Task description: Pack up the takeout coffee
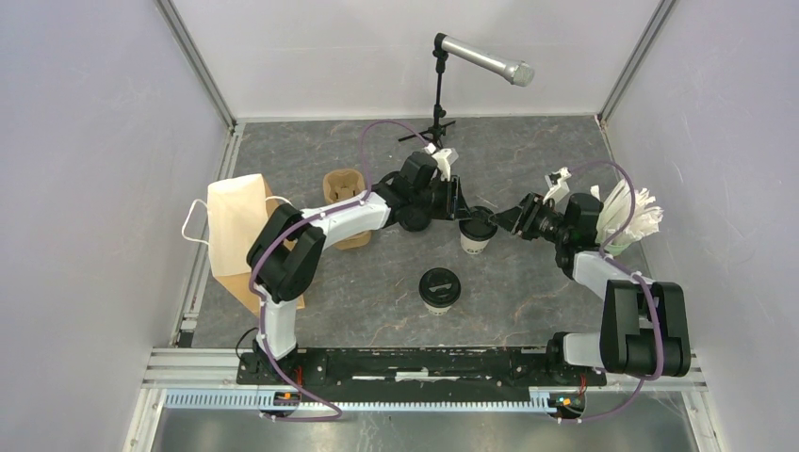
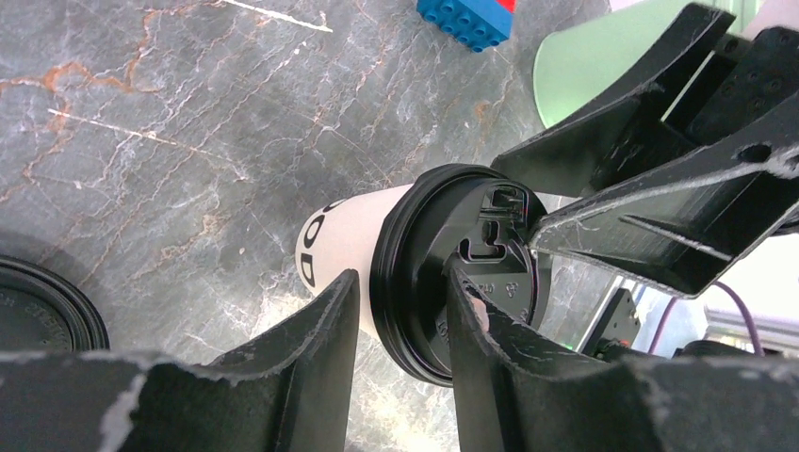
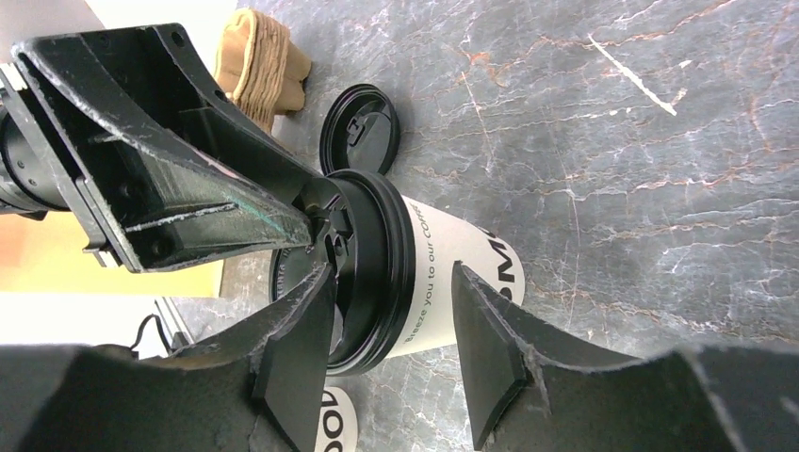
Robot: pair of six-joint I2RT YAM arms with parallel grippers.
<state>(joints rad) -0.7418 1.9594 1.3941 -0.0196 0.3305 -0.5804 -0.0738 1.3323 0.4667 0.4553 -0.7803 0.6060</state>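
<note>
Between the fingers of the left claw (image 2: pixel 402 282) sits the rim of a round black plastic lid (image 2: pixel 443 221), pressed onto a small white paper cup with dark lettering (image 2: pixel 339 235). That claw is clamped on the rim, one finger on the lid's top and one under its edge against the paper wall. The lid hides whatever the cup holds.

Straight opposite, the right claw (image 3: pixel 391 273) straddles the same lid from the other side with its fingers apart. One lies over the lid's top, and the other stands off the cup wall with a gap showing. The tips of the two claws nearly meet over the lid, each blocking the other's side of the cup.

On the side of both claws nearer the arm bases, a second lidded white paper cup (image 1: pixel 439 289) stands alone on the grey marbled table (image 1: pixel 528 301).

Behind the left claw, beside its forearm, is a brown moulded-cardboard cup carrier (image 1: pixel 347 193), and past that a cream paper bag (image 1: pixel 237 235).

Behind the right claw, a pale green cup (image 2: pixel 594 71) holds white wrapped straws (image 1: pixel 633 215), and a blue toy brick (image 2: pixel 468 19) lies near it.

Well beyond both claws stands a silver microphone (image 1: pixel 485 59).
</note>
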